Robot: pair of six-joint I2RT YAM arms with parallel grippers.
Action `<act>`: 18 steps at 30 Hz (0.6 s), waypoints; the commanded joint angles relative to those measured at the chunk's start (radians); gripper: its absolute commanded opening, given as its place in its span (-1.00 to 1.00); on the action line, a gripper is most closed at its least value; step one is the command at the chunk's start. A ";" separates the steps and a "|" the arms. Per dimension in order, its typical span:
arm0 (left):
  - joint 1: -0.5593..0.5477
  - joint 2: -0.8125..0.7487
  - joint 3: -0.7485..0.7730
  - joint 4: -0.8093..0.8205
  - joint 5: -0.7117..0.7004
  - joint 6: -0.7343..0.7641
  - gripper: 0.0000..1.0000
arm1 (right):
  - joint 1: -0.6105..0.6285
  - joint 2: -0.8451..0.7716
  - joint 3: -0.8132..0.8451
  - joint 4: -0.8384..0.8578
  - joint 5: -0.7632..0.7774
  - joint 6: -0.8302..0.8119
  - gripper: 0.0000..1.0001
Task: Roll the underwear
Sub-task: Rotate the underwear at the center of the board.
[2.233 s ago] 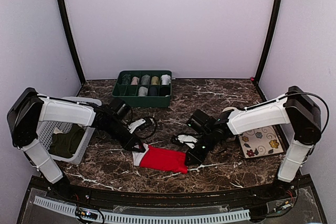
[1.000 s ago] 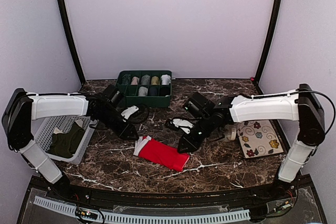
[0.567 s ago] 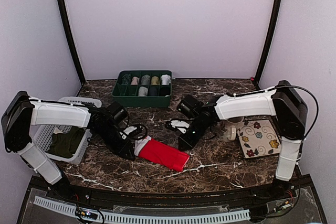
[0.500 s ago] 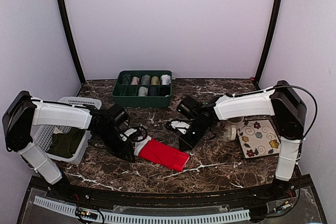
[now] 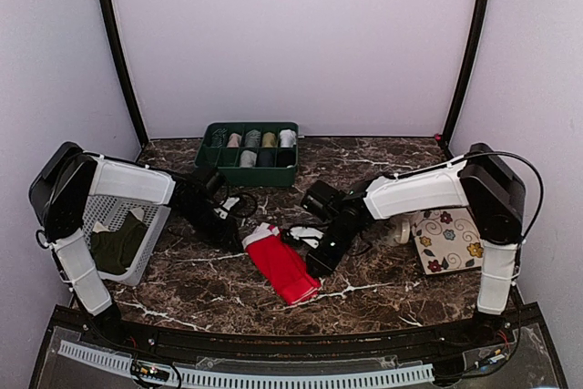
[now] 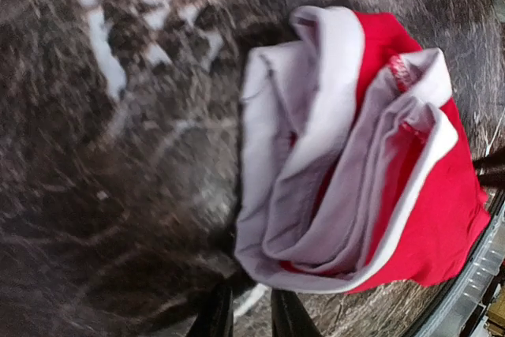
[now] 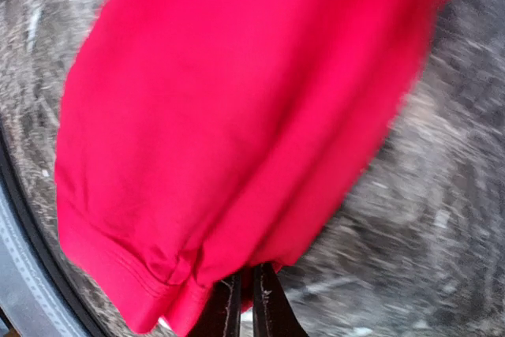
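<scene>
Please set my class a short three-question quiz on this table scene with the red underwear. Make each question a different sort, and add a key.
1. True or false: the red underwear lies inside the white basket.
2. The green tray holds: A) rolled garments; B) mugs; C) tools.
3. Short answer: what lies in the white basket?
Key: 1 false, it lies on the table; 2 A; 3 a dark olive garment.

The top view is bright and even, lit softly from above; shadows are faint. Both wrist views are motion-blurred (the right worse); the underwear [image 7: 237,116] smears at its edges.
</scene>
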 commanded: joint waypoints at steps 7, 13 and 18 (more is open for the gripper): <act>0.044 -0.047 0.049 0.002 -0.087 0.075 -0.43 | 0.074 -0.011 0.021 0.109 -0.211 0.094 -0.82; 0.004 -0.262 -0.077 0.046 -0.004 0.078 -0.32 | 0.038 -0.115 -0.128 0.183 -0.205 0.163 -0.75; -0.103 -0.264 -0.141 0.086 0.023 0.061 -0.36 | 0.013 -0.135 -0.183 0.234 -0.190 0.224 -0.72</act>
